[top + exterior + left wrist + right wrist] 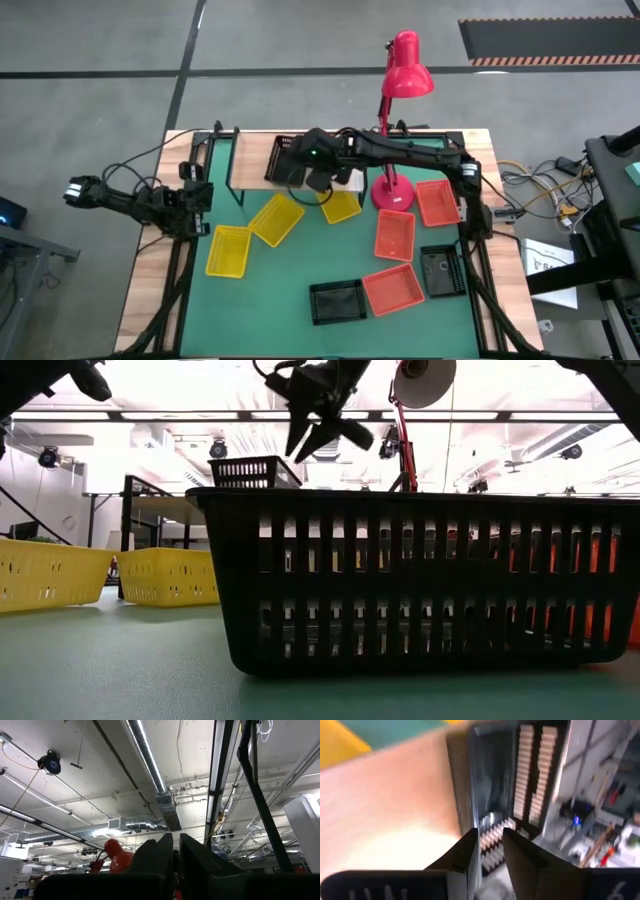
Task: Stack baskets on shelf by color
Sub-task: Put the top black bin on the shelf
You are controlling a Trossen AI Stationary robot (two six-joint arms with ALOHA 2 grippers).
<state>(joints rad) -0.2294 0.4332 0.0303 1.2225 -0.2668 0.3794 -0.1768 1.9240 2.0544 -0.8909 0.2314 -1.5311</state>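
A black basket [285, 160] stands on the light-wood shelf [250, 165] at the table's far side; it also shows in the low view [250, 472] and the right wrist view [492, 780]. My right gripper [320, 182] is at the basket's right wall above the shelf, its fingers a little apart and closing on the wall. Three yellow baskets [276, 218], three orange-red baskets [394, 235] and two more black baskets [337, 300] lie on the green table. My left gripper [176, 845] is shut, parked off the table's left edge, pointing up at the ceiling.
A red desk lamp [395, 190] stands on the table right of the shelf, under my right arm. One black basket [420, 580] fills the low view's foreground. Cables and equipment lie beyond the table's right edge.
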